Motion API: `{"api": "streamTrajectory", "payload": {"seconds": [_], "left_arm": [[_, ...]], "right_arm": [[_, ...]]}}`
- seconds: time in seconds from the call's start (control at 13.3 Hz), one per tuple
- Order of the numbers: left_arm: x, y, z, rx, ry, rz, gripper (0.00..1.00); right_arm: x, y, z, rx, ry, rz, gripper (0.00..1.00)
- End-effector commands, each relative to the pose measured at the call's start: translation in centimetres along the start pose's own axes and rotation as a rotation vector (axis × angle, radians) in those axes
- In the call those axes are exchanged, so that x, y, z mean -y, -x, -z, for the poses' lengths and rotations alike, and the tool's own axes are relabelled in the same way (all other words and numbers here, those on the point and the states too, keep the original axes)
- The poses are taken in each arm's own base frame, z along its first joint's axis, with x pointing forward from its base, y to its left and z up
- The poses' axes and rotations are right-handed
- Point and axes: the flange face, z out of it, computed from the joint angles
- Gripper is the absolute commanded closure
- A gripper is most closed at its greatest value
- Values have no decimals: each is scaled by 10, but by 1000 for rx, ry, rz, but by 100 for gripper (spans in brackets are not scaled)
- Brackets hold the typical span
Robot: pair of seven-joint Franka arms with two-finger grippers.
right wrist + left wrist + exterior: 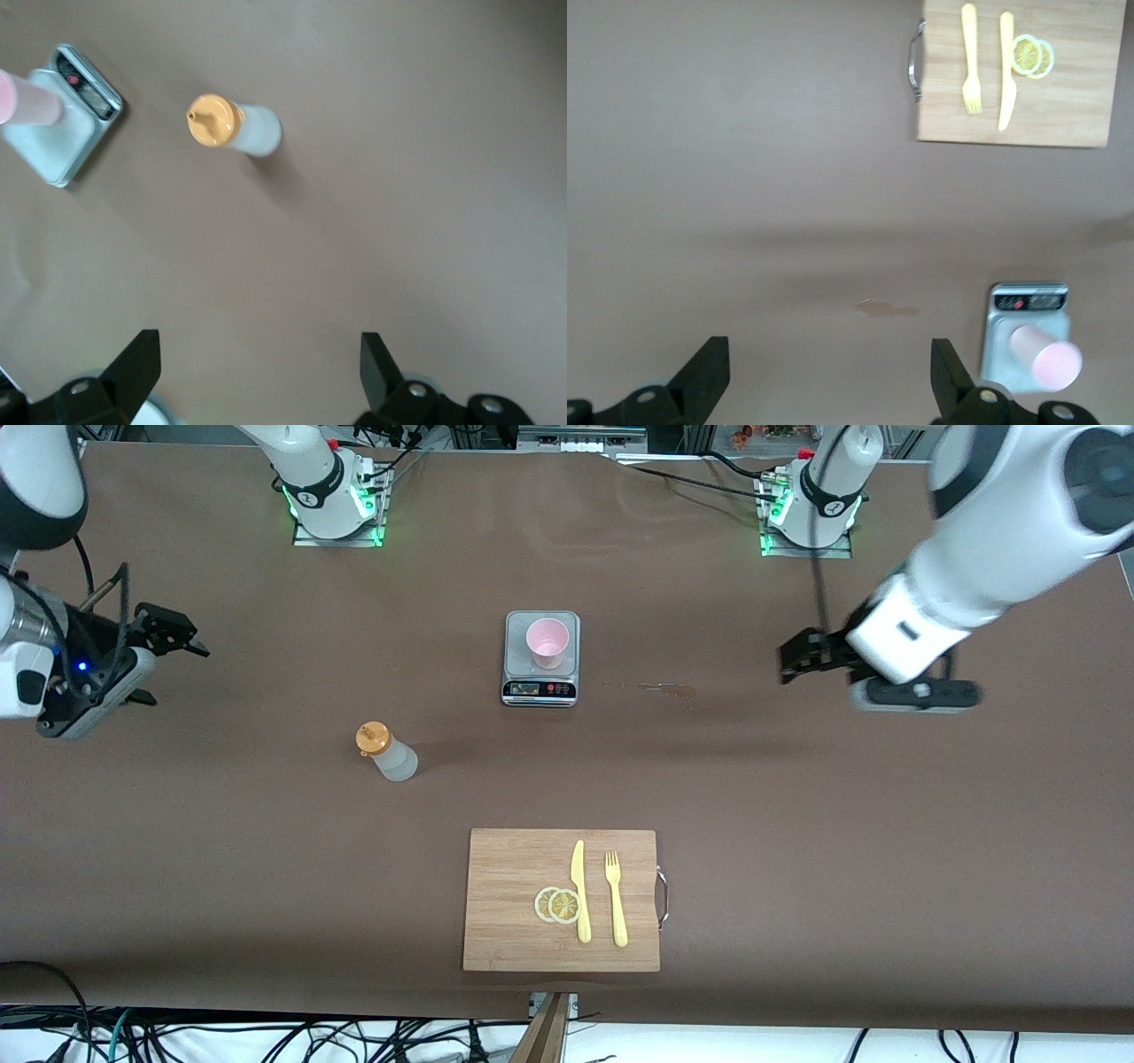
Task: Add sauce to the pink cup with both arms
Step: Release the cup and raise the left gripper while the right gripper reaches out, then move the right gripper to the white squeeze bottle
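At table centre, on a small grey scale (541,657): pink cup (547,642), upright, empty as far as can be told, display edge of the scale turned toward 6 o'clock. At about 8 o'clock from the cup, well apart and nearer the front camera: sauce (387,752), standing on the bare brown table (797,824), orange cap uppermost. At 6 o'clock from the scale, nearest the camera: wooden cutting board (514,895) bearing two lemon slices (557,904), a yellow knife (580,891) and a yellow fork (616,898). At 3 o'clock, raised over the left arm's end of the table: left gripper (791,657), jaws apart, holding nothing. At 9 o'clock, raised over the right arm's end: right gripper (173,638), jaws likewise apart and empty. Step in hand, by judgement: approach to the sauce, closest to the right gripper. For a clean pick: descend with jaws spread around the bottle's body below the cap, close gently to avoid squeezing sauce out early, lift straight. Likely role of the left gripper: none for now, idling clear of the cup.
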Motion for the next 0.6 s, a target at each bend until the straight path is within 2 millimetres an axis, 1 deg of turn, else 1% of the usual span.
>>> {"api": "streamTrajectory", "payload": {"seconds": [0.0, 0.08, 0.23, 0.38, 0.45, 0.53], "left_arm": [[58, 11, 24, 21, -57, -109, 0], [75, 13, 29, 30, -84, -134, 0], [103, 21, 35, 71, -141, -140, 0], [117, 26, 38, 95, -143, -113, 0], [119, 27, 37, 104, -155, -116, 0], [120, 27, 37, 109, -175, -136, 0]], "right_arm": [[-37, 12, -54, -145, -64, 183, 0], [-55, 16, -80, -215, -112, 220, 0], [-74, 21, -123, -330, -192, 323, 0], [-78, 27, -163, -455, -249, 482, 0], [-87, 31, -190, -493, -279, 550, 0], [-91, 31, -215, -561, -312, 616, 0]]}}
